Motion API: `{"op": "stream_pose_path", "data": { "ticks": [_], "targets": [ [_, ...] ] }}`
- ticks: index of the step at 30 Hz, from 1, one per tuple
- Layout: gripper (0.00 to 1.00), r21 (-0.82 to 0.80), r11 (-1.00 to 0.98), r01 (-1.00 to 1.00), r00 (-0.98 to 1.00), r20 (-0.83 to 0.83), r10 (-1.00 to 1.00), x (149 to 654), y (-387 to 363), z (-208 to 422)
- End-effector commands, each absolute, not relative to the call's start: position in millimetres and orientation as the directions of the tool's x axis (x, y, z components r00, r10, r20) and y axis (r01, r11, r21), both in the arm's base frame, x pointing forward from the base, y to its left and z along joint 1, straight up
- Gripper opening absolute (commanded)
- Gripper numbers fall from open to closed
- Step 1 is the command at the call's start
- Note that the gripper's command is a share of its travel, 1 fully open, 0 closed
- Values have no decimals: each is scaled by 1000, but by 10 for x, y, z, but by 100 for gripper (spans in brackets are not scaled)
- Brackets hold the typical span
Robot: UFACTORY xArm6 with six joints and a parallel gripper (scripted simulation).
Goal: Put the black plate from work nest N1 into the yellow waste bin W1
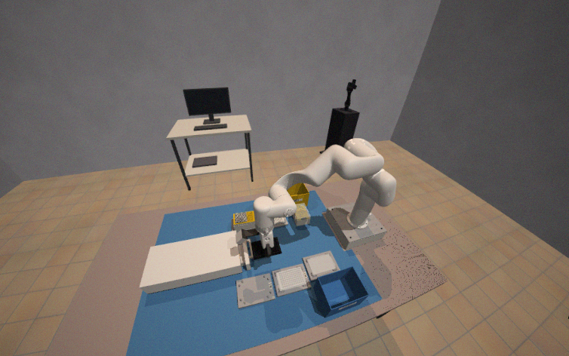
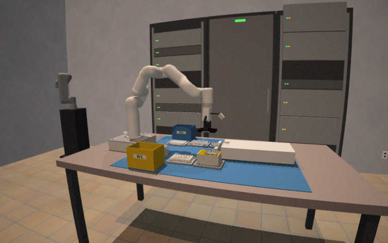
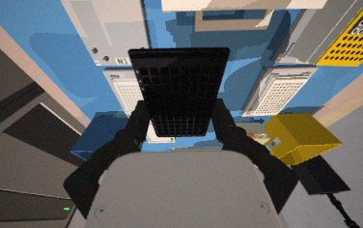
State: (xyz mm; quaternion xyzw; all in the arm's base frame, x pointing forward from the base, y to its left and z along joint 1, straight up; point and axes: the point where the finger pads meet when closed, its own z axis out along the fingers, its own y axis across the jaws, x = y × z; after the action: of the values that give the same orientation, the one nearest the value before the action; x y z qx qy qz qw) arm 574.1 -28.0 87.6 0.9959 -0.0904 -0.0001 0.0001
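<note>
My gripper [image 3: 180, 107] is shut on the black plate [image 3: 180, 89], a dark well plate held flat between the two black fingers, high above the blue mat. It shows in the top view [image 1: 266, 248] and in the exterior view [image 2: 206, 129] under the wrist. The empty grey nest N1 [image 1: 255, 290] lies on the mat near the front; its label shows in the wrist view [image 3: 107, 29]. The yellow bin W1 [image 2: 145, 155] stands upright at the mat's corner, apart from the gripper; it also shows in the wrist view [image 3: 299, 137] and behind the arm [image 1: 299, 192].
A blue bin [image 1: 340, 290] stands by two nests with white plates [image 1: 289, 279] [image 1: 321, 264]. A long white cooler [image 1: 191, 260] with its drawer [image 1: 244, 251] lies beside the gripper. A yellow tip box [image 1: 244, 218] and another white plate [image 2: 180, 158] sit toward W1.
</note>
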Motion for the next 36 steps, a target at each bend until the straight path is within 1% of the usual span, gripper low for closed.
{"op": "stream_pose_path", "data": {
  "ticks": [1, 36],
  "targets": [
    [0, -1, -984, -180, 984, 6, -180, 5678, -361, 900],
    [0, 0, -984, -180, 984, 6, -180, 5098, -953, 897]
  ]
}}
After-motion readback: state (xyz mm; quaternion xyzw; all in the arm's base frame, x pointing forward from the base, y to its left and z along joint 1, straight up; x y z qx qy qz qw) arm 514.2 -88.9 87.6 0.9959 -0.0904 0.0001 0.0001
